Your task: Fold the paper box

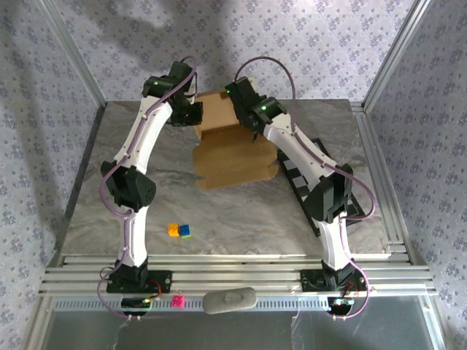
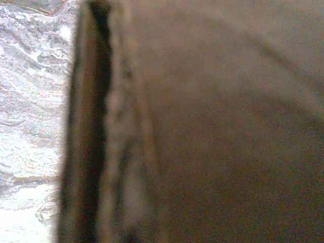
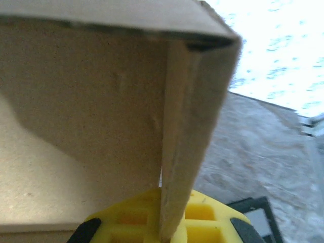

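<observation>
The left arm and right arm have slim white links between chunky black joints. A thin purple cable loops along each. Small green lights glow near the wrists. Black bases sit at the bench's near edge. The right fingers are bright yellow with square moulded recesses.

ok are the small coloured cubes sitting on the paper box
No, the cubes lie on the table, apart from the paper box.
</observation>
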Available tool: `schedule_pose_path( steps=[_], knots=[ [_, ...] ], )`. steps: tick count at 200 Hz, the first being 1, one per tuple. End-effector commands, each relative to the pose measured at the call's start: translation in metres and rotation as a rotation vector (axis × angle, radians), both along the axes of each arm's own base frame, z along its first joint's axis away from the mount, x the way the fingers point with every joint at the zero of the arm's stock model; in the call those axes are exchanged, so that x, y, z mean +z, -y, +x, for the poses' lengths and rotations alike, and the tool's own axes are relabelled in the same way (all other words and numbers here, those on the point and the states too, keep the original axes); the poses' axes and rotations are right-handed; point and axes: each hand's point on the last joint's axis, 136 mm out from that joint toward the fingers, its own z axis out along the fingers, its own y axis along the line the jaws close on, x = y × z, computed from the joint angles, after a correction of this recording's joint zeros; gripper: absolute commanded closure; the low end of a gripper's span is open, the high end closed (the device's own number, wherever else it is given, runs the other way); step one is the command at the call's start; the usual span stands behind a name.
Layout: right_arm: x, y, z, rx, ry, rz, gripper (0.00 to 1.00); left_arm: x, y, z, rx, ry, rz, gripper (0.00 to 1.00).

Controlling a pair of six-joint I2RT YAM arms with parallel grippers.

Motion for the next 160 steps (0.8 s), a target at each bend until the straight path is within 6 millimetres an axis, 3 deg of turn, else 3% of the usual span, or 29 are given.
schedule_pose_path(
  steps=[1,76,100,115,160],
  knots=[
    [0.018,0.033,-0.004,-0.194,0.104,-0.170,1.00,0.017,0.010,-0.007,-0.023,0.023,-0.025,1.00],
    [0.035,0.036,-0.013,-0.277,0.197,-0.291,1.00,0.019,0.011,-0.009,-0.018,0.023,-0.024,1.00],
    [0.029,0.033,-0.017,-0.229,0.127,-0.147,1.00,0.020,0.011,-0.010,-0.021,0.023,-0.028,1.00],
    [0.030,0.026,-0.009,-0.153,0.095,-0.055,1.00,0.021,0.012,-0.010,-0.021,0.023,-0.028,1.00],
    [0.032,0.035,-0.004,-0.130,0.056,0.042,1.00,0.022,0.012,-0.010,-0.017,0.027,-0.035,1.00]
  ],
)
